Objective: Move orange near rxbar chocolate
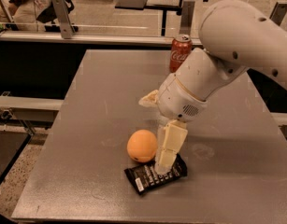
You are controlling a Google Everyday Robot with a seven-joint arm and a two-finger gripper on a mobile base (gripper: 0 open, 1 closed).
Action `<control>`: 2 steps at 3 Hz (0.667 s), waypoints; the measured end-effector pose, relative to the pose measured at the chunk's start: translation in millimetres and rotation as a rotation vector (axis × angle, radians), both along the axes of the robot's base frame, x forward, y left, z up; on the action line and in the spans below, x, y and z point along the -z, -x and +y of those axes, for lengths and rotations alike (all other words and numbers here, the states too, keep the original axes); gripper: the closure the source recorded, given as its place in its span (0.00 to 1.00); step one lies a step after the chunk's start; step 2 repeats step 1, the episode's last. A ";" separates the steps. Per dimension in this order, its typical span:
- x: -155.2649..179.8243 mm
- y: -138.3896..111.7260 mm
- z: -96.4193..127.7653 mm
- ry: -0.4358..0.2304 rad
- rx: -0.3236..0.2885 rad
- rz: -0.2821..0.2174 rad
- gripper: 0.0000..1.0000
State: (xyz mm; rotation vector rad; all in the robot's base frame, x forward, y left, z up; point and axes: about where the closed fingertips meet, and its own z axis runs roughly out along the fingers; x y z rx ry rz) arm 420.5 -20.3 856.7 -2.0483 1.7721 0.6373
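Orange point(142, 146): at rest on the desk point(87, 101), toward the front edge and about mid-width; free of any grip; placement looks done.
Rxbar chocolate point(156, 173): flat, askew, closer to the front edge than the fruit; far-left end right at the fruit's base, touching or nearly so, cannot tell which.
Withdrawal from the orange: best taken straight up and away toward the back edge, slowly, with no sideways sweep; a brush from the lower finger could roll the fruit toward the left edge or drag the wrapper.
Gripper point(154, 130): spread wide, holding nothing; one finger hanging down just right of the fruit, tip over or on the bar; the other splayed up toward the left edge, well clear.
Coca-Cola can point(180, 52): upright near the back edge, well apart, no hindrance.
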 end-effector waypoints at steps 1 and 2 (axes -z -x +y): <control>-0.9 -0.3 -0.4 -0.001 0.000 0.000 0.00; -0.9 -0.3 -0.4 -0.001 0.000 0.000 0.00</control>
